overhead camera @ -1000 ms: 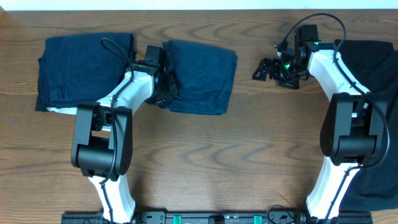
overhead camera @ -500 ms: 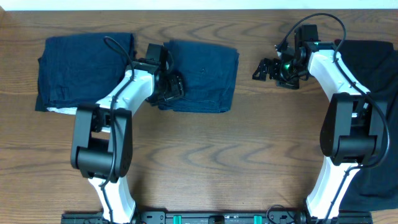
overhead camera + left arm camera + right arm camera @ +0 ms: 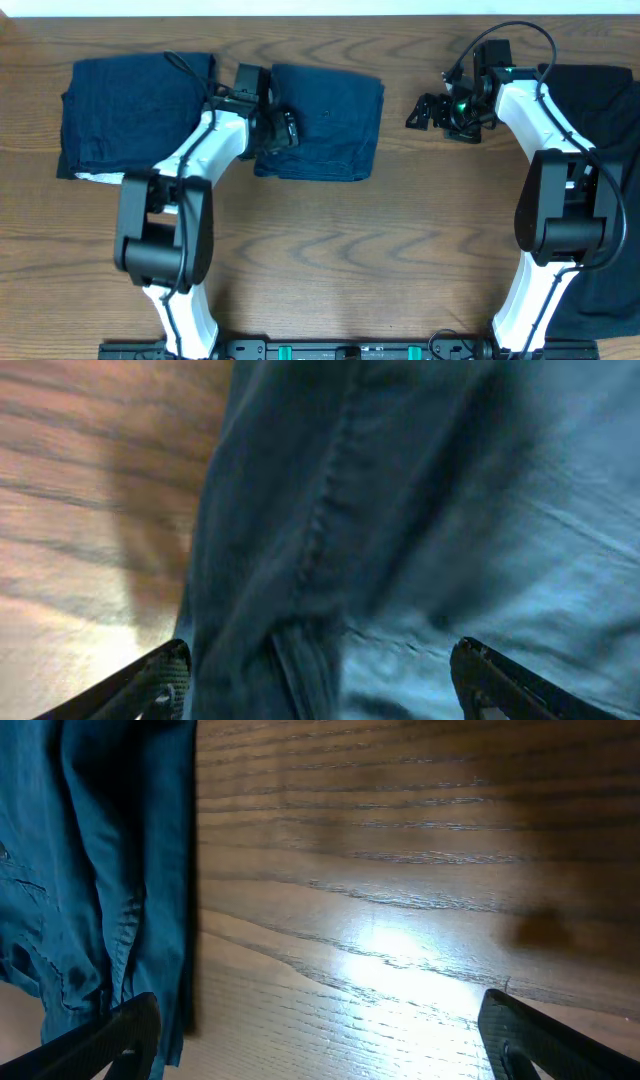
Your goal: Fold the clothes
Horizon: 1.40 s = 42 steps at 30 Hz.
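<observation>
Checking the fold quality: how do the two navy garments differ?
The far-left navy garment is wider and shows a white strip at its lower edge; the middle navy garment is narrower, all blue, with the left tool open over its left edge. Both are folded flat on the table.

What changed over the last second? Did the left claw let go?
Yes. The left claw opened and let go of the folded navy garment in the middle, and now stands wide open over it. The right claw, the other navy garment and the black garment stayed put.
</observation>
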Each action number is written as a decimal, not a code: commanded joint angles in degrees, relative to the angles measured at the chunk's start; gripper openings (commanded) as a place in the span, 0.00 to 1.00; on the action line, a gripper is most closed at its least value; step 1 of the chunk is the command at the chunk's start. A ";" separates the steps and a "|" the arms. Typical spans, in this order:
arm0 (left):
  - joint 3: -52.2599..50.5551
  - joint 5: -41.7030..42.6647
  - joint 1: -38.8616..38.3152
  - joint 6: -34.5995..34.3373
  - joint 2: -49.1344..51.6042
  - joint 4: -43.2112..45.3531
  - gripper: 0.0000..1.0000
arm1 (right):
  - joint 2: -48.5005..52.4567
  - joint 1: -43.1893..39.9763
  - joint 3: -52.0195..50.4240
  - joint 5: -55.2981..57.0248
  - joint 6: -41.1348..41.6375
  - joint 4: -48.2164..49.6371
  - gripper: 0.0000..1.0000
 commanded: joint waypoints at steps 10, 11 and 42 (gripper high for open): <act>0.66 -1.53 -1.49 0.61 1.95 0.74 0.84 | -1.16 0.13 0.76 0.17 -0.81 -0.04 0.99; 0.63 -1.53 -1.86 0.61 1.97 0.74 0.84 | -1.16 0.13 0.76 0.17 -0.81 -0.04 0.99; 0.26 -1.73 -3.45 0.63 4.92 0.96 0.06 | -1.16 0.13 0.76 0.20 -0.81 -0.04 0.99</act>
